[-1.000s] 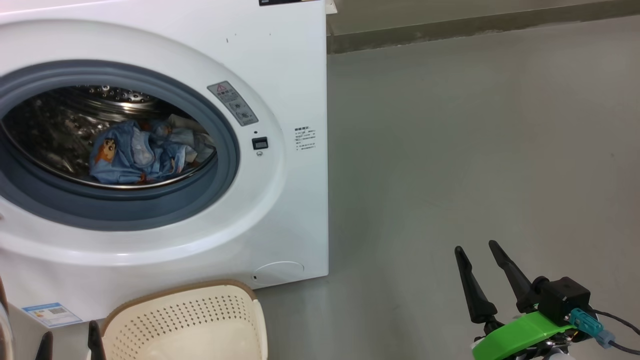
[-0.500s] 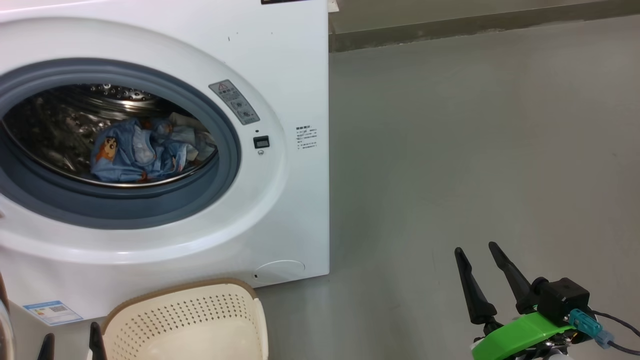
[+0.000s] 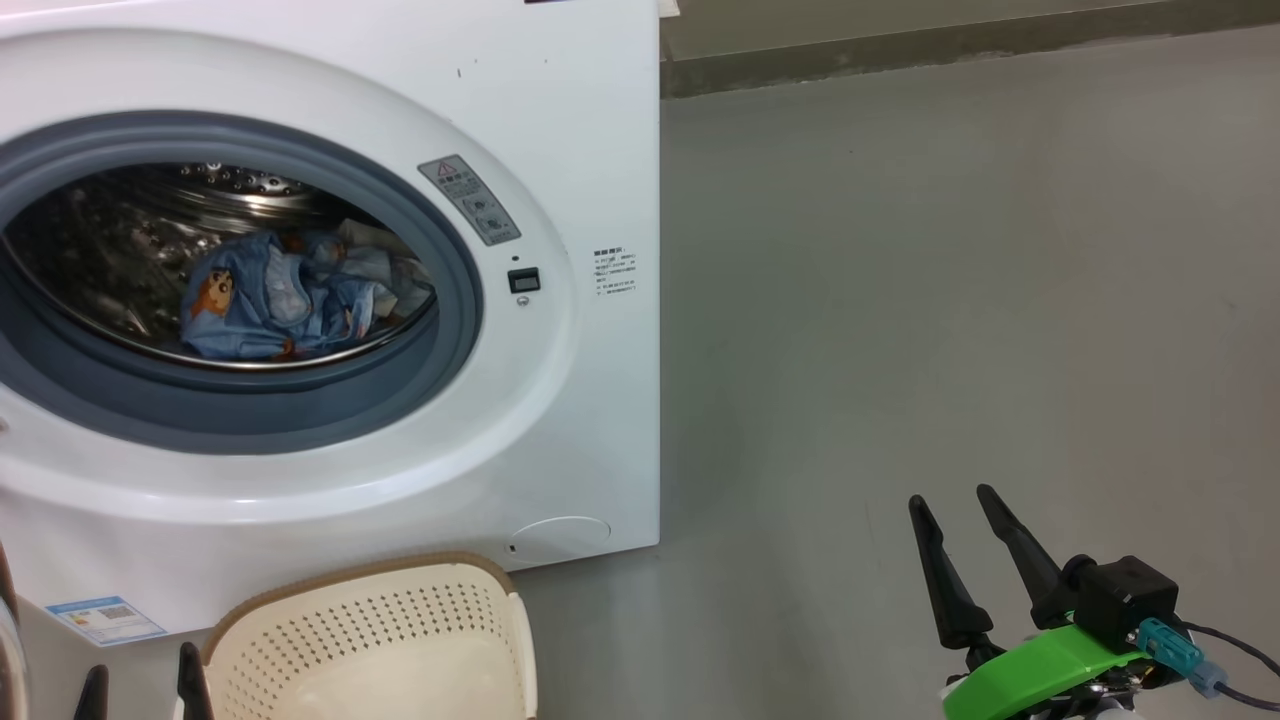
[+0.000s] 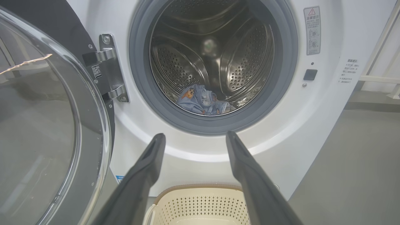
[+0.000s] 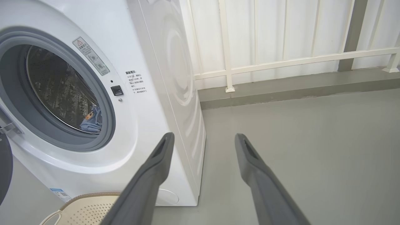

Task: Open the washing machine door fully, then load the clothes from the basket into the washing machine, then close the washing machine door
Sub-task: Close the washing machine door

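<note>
Washer (image 3: 590,150) white, gasket (image 3: 455,300) grey-blue, drum (image 4: 247,59) steel, hole pattern. Clothes (image 3: 270,310) light blue, orange cartoon print. Basket (image 3: 400,630) cream, perforated, brown rim (image 3: 350,578). Floor (image 3: 950,300) grey. Right gripper (image 3: 950,492) dark, mount (image 3: 1040,670) green.

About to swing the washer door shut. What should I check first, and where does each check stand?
1. Clothes inside the drum, none lying on the gasket: ok.
2. Basket emptied: cannot tell; the visible part is bare, its near end is cut off.
3. Door open, nothing hanging on it: ok.
4. Left gripper open, empty, facing the opening: ok.
5. Right gripper open, empty, off to the machine's right, likely out of the door's swing: ok.
</note>
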